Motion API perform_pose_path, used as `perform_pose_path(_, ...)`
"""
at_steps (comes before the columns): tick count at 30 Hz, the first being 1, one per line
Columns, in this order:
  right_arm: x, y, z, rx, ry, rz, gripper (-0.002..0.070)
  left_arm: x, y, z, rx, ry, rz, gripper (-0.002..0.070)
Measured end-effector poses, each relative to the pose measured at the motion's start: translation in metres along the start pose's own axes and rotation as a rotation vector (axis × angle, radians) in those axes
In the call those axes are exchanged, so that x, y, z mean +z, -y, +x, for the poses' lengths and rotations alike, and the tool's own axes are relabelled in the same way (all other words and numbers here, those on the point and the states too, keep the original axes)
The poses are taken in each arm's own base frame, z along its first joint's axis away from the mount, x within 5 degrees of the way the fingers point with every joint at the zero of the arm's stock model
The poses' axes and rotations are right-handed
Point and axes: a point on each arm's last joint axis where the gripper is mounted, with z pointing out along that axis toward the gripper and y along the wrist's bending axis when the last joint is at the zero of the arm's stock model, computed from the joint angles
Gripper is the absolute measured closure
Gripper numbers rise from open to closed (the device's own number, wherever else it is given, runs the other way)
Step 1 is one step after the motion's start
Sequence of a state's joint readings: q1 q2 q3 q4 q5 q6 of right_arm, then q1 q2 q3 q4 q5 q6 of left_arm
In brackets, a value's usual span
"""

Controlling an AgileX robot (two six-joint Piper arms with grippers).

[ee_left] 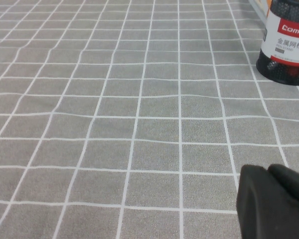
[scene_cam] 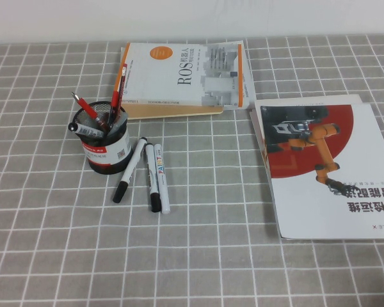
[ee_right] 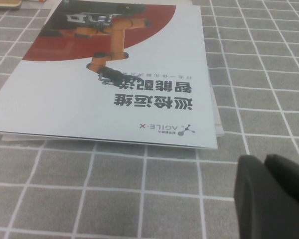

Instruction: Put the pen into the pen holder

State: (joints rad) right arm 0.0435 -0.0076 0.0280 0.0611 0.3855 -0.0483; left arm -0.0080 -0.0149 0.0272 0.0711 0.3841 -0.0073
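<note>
The pen holder (scene_cam: 105,146), a black mesh cup with a white-and-red label, stands at the left of the table and also shows in the left wrist view (ee_left: 288,42). Red pens and a black-capped marker stick out of it. A thin grey stick that looks like the pen (scene_cam: 120,110) leans inside it beside a red pen. Neither arm shows in the high view. My left gripper (ee_left: 266,172) hovers shut and empty over bare cloth, well short of the holder. My right gripper (ee_right: 264,162) is shut and empty near the front edge of a booklet.
Three white markers, two with black caps (scene_cam: 152,178), lie just right of the holder. A thick book (scene_cam: 182,77) sits behind it. A red-and-white booklet (scene_cam: 323,169), (ee_right: 114,79) lies at the right. A grey checked cloth (scene_cam: 198,256) covers the table.
</note>
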Motion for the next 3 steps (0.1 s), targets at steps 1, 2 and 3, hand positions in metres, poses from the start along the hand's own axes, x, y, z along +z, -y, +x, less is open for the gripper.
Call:
perform_pose_path(1, 0.0000, 0.0000, 0.0000, 0.000, 0.000, 0.000, 0.0689, 0.0000, 0.0000, 0.0000, 0.000, 0.000, 0.000, 0.0680)
perform_pose_path(2, 0.0000, 0.0000, 0.0000, 0.000, 0.000, 0.000, 0.0689, 0.0000, 0.0000, 0.0000, 0.000, 0.000, 0.000, 0.0680)
perform_pose_path(3, 0.0000, 0.0000, 0.0000, 0.000, 0.000, 0.000, 0.0689, 0.0000, 0.0000, 0.0000, 0.000, 0.000, 0.000, 0.0680)
